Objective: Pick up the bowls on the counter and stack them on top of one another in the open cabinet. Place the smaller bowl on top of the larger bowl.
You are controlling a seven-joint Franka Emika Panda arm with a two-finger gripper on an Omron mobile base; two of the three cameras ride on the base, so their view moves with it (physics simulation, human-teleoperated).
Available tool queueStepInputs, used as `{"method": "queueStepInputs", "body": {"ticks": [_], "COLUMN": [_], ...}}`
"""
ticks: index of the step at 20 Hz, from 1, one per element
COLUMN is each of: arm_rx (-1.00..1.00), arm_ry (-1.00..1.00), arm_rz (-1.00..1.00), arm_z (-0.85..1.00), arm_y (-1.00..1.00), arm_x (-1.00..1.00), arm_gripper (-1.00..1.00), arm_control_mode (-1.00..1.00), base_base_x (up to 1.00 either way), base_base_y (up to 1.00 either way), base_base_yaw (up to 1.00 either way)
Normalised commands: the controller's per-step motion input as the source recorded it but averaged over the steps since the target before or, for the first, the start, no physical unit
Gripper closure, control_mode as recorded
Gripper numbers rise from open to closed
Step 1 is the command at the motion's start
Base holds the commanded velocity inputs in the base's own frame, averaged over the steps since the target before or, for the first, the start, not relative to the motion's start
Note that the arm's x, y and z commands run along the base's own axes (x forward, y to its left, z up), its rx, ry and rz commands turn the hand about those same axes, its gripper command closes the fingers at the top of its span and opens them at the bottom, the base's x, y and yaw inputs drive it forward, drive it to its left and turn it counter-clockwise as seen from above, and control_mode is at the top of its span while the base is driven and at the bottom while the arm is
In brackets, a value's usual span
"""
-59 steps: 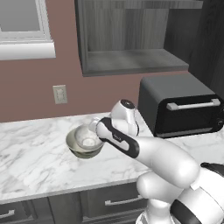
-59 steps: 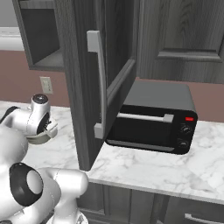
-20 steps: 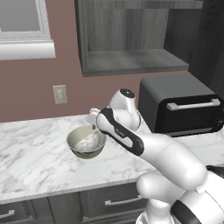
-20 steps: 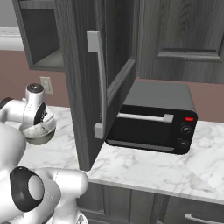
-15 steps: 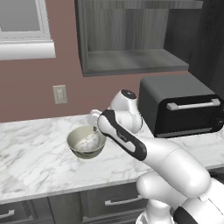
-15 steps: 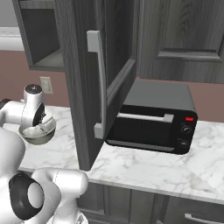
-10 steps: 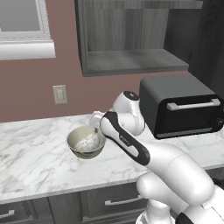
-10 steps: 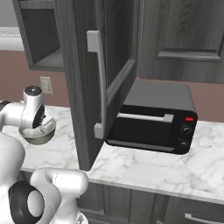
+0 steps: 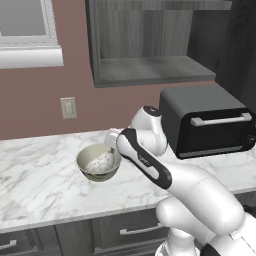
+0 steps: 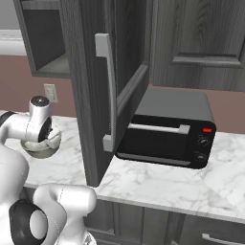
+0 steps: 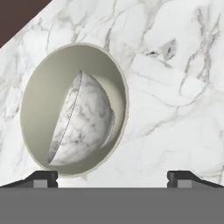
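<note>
I see larger bowl (image 9: 99, 162) on counter (image 9: 40, 185), smaller bowl (image 11: 83, 120) tipped on edge inside it. Open cabinet (image 9: 150, 45) above, shelf bare. Black toaster oven (image 9: 207, 120) right of bowls; cabinet door (image 10: 103, 86) swung out. My gripper (image 11: 112, 176) spread wide above bowls, grasping nothing.

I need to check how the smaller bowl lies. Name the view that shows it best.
The hand view: the smaller bowl lies tipped inside the larger bowl. In the left base view it's a faint patch; in the right base view the arm hides it.
</note>
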Motion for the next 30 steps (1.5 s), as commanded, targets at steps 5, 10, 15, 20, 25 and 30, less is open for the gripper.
{"method": "queueStepInputs", "body": {"ticks": [5, 10, 15, 20, 25, 30], "arm_rx": [0.0, 0.0, 0.0, 0.0, 0.0, -0.02], "arm_ry": [0.04, 0.0, 0.0, 0.0, 0.01, 0.03], "arm_rz": [0.0, 0.0, 0.0, 0.0, 0.0, 0.0], "arm_z": [-0.09, -0.08, -0.13, -0.11, -0.13, -0.19], "arm_y": [-0.05, -0.13, -0.14, -0.16, -0.11, -0.02], "arm_x": [0.09, 0.01, 0.0, 0.0, 0.04, 0.17], "arm_gripper": [-1.0, -1.0, -1.0, -1.0, -1.0, -1.0], "arm_control_mode": [-1.0, -1.0, -1.0, -1.0, -1.0, -1.0], "base_base_x": [0.0, 0.0, 0.0, 0.0, 0.0, 0.0], "base_base_y": [0.0, 0.0, 0.0, 0.0, 0.0, 0.0], "base_base_yaw": [0.0, 0.0, 0.0, 0.0, 0.0, 0.0]}}
